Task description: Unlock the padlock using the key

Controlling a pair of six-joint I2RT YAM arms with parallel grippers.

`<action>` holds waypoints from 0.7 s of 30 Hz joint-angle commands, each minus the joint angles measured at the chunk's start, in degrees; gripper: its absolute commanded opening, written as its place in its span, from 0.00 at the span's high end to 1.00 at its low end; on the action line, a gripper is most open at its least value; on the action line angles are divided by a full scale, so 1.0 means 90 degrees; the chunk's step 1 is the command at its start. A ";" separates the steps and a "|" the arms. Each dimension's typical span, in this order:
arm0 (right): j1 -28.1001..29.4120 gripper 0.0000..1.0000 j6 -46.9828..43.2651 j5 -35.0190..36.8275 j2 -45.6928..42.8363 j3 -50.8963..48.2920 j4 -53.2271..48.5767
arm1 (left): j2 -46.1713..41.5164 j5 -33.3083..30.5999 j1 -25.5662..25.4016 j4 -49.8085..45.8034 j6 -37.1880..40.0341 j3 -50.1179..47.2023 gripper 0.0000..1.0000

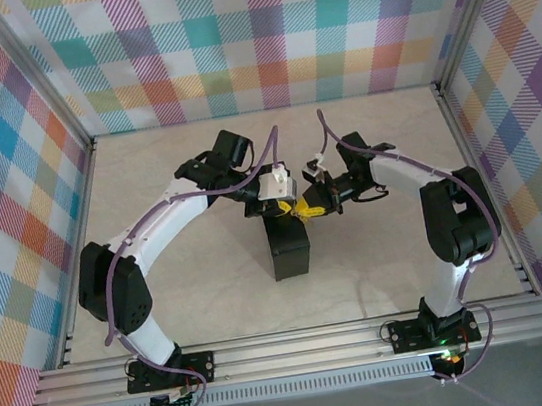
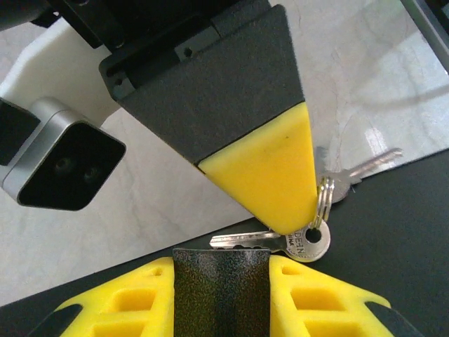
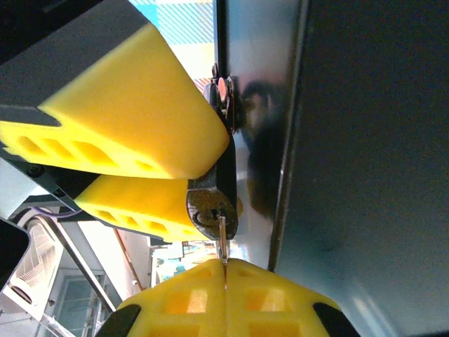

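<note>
Dark grey padlock (image 2: 221, 295) sits at 6 o'clock in the left wrist view, clamped between the yellow pads (image 2: 119, 309) of the left gripper (image 2: 221, 270). Left gripper: closed on the padlock body, its pads held apart by the body's width.

Right gripper (image 3: 226, 270): pads pressed together on the key (image 3: 223, 242). The key is a thin silvery blade running toward 12 o'clock from the pad seam to the keyway in the padlock's end face. The blade tip meets the keyway slot, but how far it goes in cannot be told. In the same view the left gripper's pads hold the padlock from 9 o'clock.

In the left wrist view, a key ring (image 2: 324, 200) hangs just beside the tip of the right gripper's finger. One ringed key lies across toward 9 o'clock, just beyond the padlock's top edge. Another points toward 2 o'clock.

In the top view, both grippers meet at the 12 o'clock end of the black box (image 1: 290, 251), mid-way across the pale table (image 1: 194, 305).
</note>
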 commanded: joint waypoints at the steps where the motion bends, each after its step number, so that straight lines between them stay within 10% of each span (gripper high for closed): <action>1: -0.0174 1.00 0.0099 0.0013 0.0010 -0.0006 0.0325 | -0.0087 0.0669 -0.0217 0.0158 0.0115 -0.0009 0.85; 21: -0.0348 1.00 -0.1245 0.0344 -0.0454 0.0127 -0.1059 | 0.0478 0.0353 0.0294 -0.0897 -0.0087 0.0888 0.63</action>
